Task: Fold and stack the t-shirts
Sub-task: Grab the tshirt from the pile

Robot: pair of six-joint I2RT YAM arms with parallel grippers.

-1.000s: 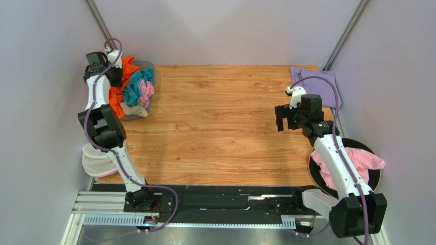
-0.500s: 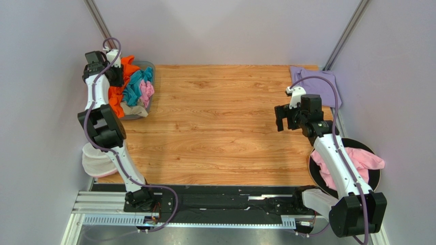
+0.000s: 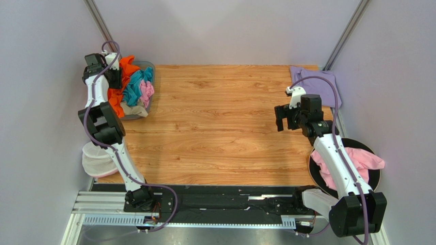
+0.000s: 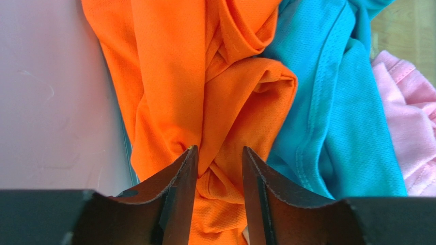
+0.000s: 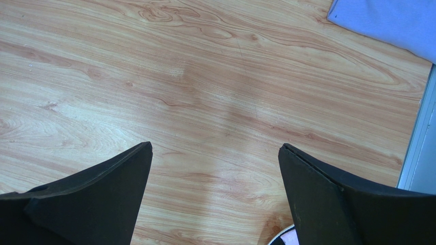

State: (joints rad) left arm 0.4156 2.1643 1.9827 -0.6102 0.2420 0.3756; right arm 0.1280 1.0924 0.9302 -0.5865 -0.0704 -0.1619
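– While the left gripper (image 4: 219, 153) is down in that pile, where's the bright orange mesh-knit t-shirt (image 4: 179, 76) relative to it?

– Right under it, lol. Fingers are part-way apart with a bunched ridge of the orange cloth between them. Can't tell if they're actually squeezing it. The crumpled teal t-shirt (image 4: 327, 127) touches that ridge, and the pink one (image 4: 409, 112) is past that. Whole heap's in the grey bin (image 3: 150, 66) at the table's far left corner.

– And the right gripper (image 5: 215, 147)?

– Spread wide over the bare wood-grain tabletop (image 5: 204, 76), nothing between its fingers. The flat pale lavender t-shirt (image 5: 389, 20) lies near it.
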